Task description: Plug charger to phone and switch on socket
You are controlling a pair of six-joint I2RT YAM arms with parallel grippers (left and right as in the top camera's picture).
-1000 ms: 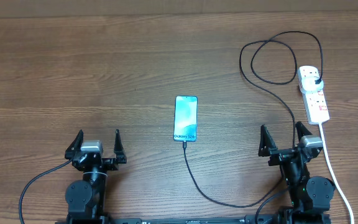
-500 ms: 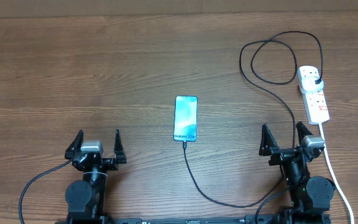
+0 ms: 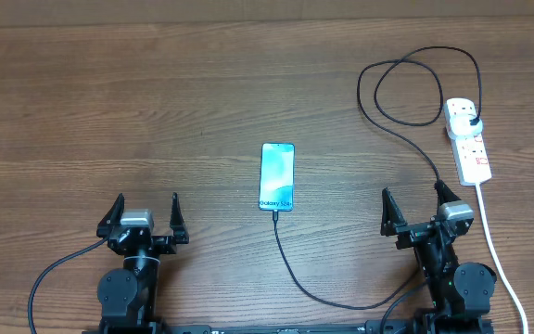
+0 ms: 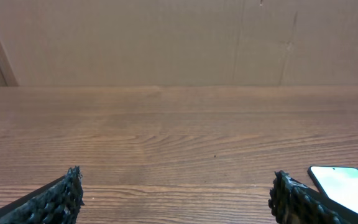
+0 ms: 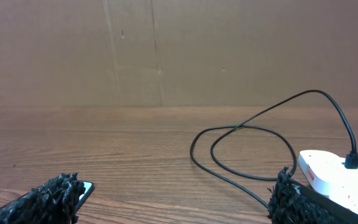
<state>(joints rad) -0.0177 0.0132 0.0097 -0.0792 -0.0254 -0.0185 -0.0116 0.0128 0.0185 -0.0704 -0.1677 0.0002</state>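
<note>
The phone lies flat mid-table with its light blue screen lit; it also shows in the left wrist view and its corner in the right wrist view. The black charger cable runs from the phone's near end, curves right, loops at the back and ends in a plug in the white socket strip, which the right wrist view shows too. My left gripper is open and empty, near the front left. My right gripper is open and empty, just left of the strip's near end.
The strip's thick white cord runs toward the front edge right of my right arm. A cardboard wall stands behind the table. The cable's loop lies ahead of my right gripper.
My right gripper has shifted slightly to the left and away from the strip. The left arm, phone and cable have not moved.
</note>
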